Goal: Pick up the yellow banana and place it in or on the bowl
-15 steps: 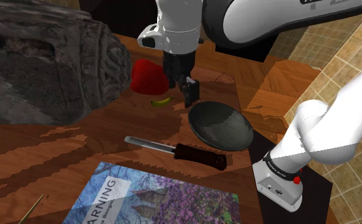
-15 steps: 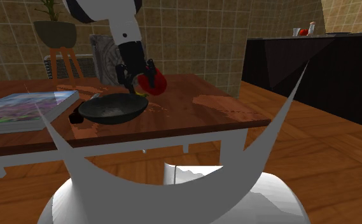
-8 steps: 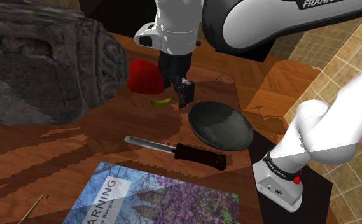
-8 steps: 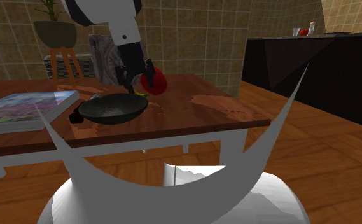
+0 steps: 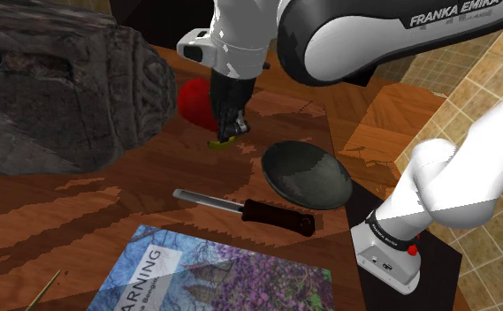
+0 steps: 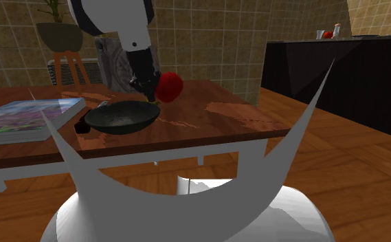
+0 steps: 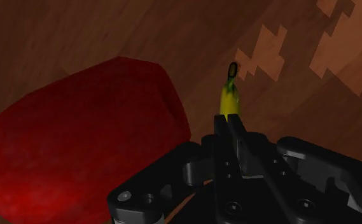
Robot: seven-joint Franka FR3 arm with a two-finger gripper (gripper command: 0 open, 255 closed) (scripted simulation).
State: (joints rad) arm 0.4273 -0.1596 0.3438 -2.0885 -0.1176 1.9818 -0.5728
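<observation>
On the table (image 5: pixel 143 181), far side: we see the banana (image 7: pixel 229 100) lying just beside a red object (image 7: pixel 77 153).
Gripper (image 7: pixel 229 127): its fingers are shut over the banana, with nothing between them.
Bowl (image 5: pixel 307 175): dark, apart from the banana, toward the shoulder view's right.

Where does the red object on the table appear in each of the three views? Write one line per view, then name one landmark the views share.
Shoulder view: the red object sits upper middle, at the shoulder view's left of the pincer.
Second exterior view: the red object is just to that view's right of the pincer.
Wrist view: the red object looms large, close beside the pincer and the banana.
Shared landmark: the black pincer, next to the red object everywhere.
</observation>
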